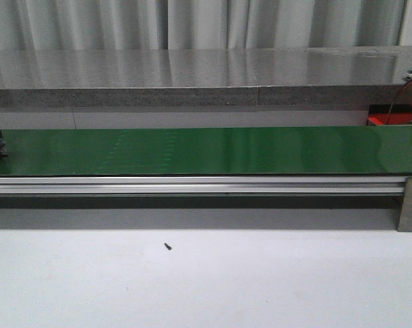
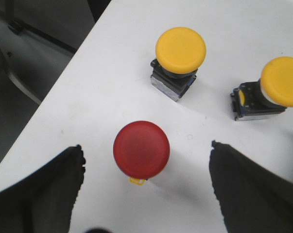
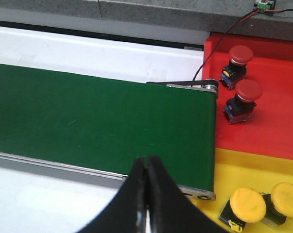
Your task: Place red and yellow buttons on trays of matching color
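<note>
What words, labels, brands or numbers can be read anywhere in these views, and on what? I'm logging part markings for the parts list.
None can be read.
The small yellow tag under the red button shows no legible characters.
The bodies of the two red buttons on the red tray carry small coloured patches, too small to read.
The green belt shows only faint dashed lines.

White tabletop (image 2: pixel 112 73) carrying three push buttons: one red-capped button (image 2: pixel 141 149) standing upright, one yellow-capped button (image 2: pixel 179 52) upright beyond it, another yellow-capped button (image 2: pixel 277 87) standing upright, all apart from one another. Long green belt (image 3: pixel 97 126) on an aluminium frame, bare on top except for a red-capped button at its left end. Red tray (image 3: pixel 277 111) past the belt's end holding two red buttons (image 3: pixel 241 99); adjoining yellow tray (image 3: pixel 253 170) holding two yellow buttons (image 3: pixel 263 204).
</note>
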